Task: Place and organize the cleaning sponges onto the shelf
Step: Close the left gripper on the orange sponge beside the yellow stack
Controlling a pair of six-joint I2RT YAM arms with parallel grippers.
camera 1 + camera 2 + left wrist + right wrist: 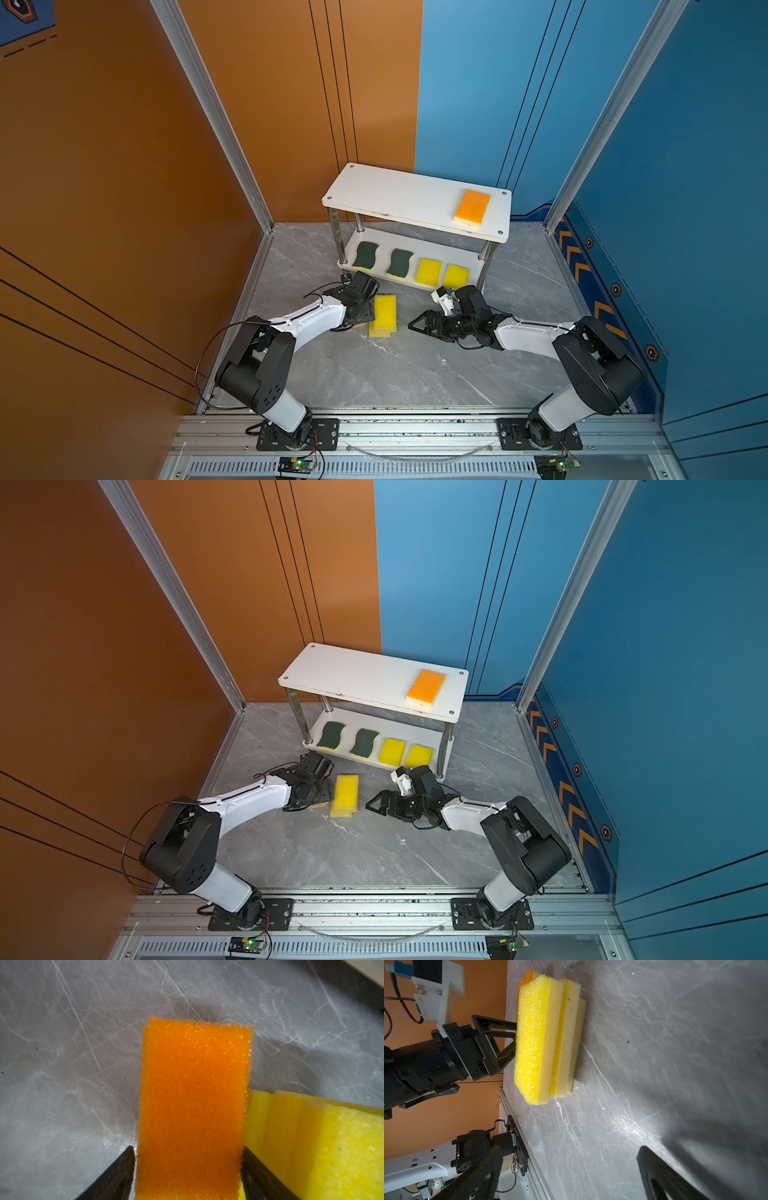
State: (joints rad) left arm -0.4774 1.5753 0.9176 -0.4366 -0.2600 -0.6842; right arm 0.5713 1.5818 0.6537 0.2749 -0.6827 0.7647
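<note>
Five sponges are seen on the shelf [395, 195] in both top views, at the centre of the frame: one orange sponge [472, 207] lies flat near the right end of the upper board, and on the lower board a row is formed, left to right, by two green scouring pads [365, 255] [400, 263] and two yellow sponges [428, 272] [456, 276], each just beside the next. Below the shelf, on the grey marble floor [415, 374], a stack of yellow sponges [383, 316] is found, with edges stepped; three layers are counted in the right wrist view [548, 1039]. Touching the stack's left side, a second orange sponge [193, 1105] lies on the floor. In the left wrist view it is flanked by the two black fingers [116, 1178] of the left gripper [188, 1167], one along each long side; whether it is actually pinched cannot be told. To the right of the stack, apart from it, the right gripper [424, 324] is held low with jaws spread wide and nothing between them.
</note>
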